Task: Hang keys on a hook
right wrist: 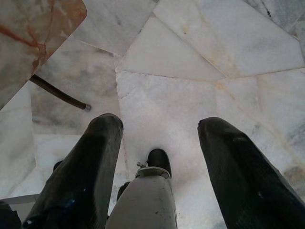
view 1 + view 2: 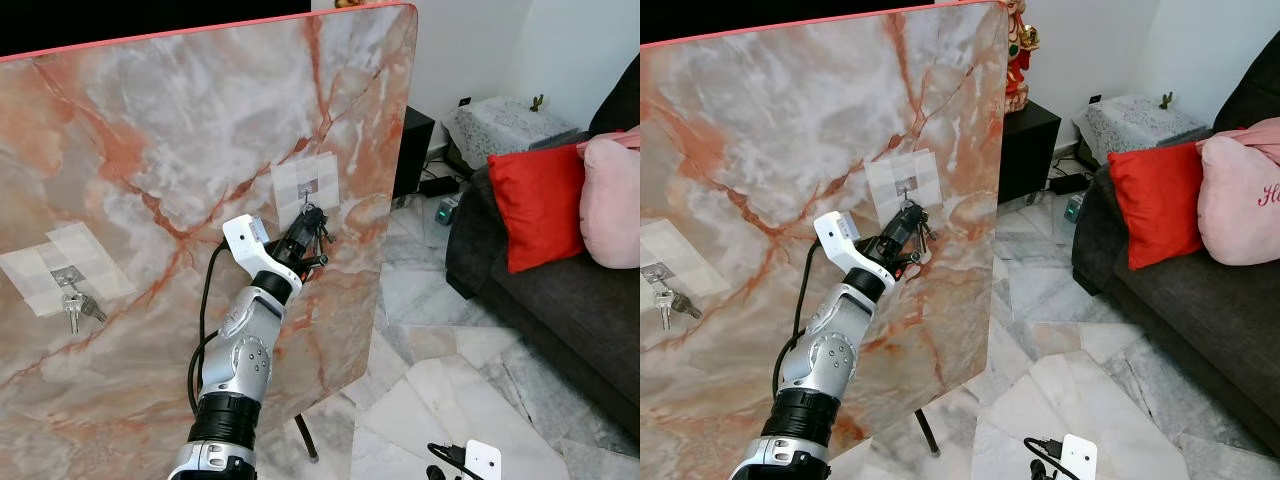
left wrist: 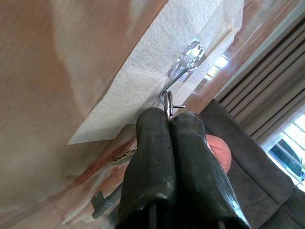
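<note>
Marble-patterned in pink and grey, a big upright board (image 2: 150, 150) stands before the robot, with a dark sofa (image 2: 560, 290) carrying a red cushion (image 2: 540, 205) to its right. The left pincer (image 3: 170, 117) is raised to the board, its two black fingers pressed together on the ring of a bunch of keys (image 2: 318, 235) — the ring sits right at the metal hook (image 3: 178, 78) on a white patch (image 2: 307, 183). The right pincer (image 1: 159, 126) hangs over the marble floor (image 1: 190, 57), fingers wide apart, holding nothing. Another set of keys (image 2: 78, 310) hangs from a hook further left.
</note>
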Controlling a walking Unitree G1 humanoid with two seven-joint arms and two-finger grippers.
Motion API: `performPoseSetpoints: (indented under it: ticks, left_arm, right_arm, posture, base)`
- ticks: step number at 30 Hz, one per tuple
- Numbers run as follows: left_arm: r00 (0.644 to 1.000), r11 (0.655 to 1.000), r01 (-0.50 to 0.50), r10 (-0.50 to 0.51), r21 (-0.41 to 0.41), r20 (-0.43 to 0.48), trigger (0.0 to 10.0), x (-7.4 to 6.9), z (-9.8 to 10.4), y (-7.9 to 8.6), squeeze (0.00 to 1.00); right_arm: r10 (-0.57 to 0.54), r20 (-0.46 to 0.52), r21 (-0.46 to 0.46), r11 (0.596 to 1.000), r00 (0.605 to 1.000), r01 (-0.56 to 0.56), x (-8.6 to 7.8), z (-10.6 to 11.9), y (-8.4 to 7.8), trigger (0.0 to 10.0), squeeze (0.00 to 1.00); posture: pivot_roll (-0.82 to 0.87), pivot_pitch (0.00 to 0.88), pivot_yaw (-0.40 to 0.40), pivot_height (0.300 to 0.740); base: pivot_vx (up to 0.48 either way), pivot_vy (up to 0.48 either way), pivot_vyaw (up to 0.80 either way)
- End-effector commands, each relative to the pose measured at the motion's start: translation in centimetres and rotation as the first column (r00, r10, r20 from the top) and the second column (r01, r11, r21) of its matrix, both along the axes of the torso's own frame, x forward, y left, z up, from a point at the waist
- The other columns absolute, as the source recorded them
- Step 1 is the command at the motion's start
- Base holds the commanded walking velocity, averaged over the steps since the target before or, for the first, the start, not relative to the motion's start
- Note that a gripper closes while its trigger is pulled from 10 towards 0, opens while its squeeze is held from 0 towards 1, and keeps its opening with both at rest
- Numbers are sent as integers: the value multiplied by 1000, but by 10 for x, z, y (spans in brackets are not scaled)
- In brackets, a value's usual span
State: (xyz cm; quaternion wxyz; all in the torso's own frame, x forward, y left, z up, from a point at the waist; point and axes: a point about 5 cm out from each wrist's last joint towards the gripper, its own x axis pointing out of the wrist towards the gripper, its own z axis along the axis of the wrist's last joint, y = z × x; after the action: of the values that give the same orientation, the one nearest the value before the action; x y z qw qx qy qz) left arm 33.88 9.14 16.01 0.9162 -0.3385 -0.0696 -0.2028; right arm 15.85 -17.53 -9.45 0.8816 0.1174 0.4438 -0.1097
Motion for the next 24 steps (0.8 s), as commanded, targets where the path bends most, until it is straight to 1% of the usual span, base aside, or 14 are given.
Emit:
performPoseSetpoints:
  ticks: [1,8,12,23,24]
  left_arm:
    - [1000,1000,3,-3,3,1,10000,1,2,0,0]
    - [1000,1000,9,-9,30,-4,10000,0,1,-3,0]
    - [999,1000,0,0,6,-32,10000,1,-2,-2,0]
    - [999,1000,2,-1,15,-40,10000,1,-3,-2,0]
    - [999,1000,1,0,23,-41,10000,1,-4,-1,47]
  right_arm:
    - [-4,-3,-4,1000,1000,4,-1,0,-2,10000,0]
    - [-5,-3,-4,1000,1000,5,0,0,-2,10000,0]
    - [-4,-3,-4,1000,1000,4,0,0,-2,10000,0]
    - [-2,-4,-5,1000,1000,2,0,0,-3,10000,0]
    - [-2,-4,-5,1000,1000,2,0,0,-3,10000,0]
  posture:
    - [-25,0,-28,740]
    - [-27,0,-27,740]
    - [-28,0,-27,740]
    - [-28,0,-28,740]
    - [-27,0,-29,740]
  base:
    - [0,0,0]
    - [0,0,0]
    - [0,0,0]
    - [0,0,0]
    - [0,0,0]
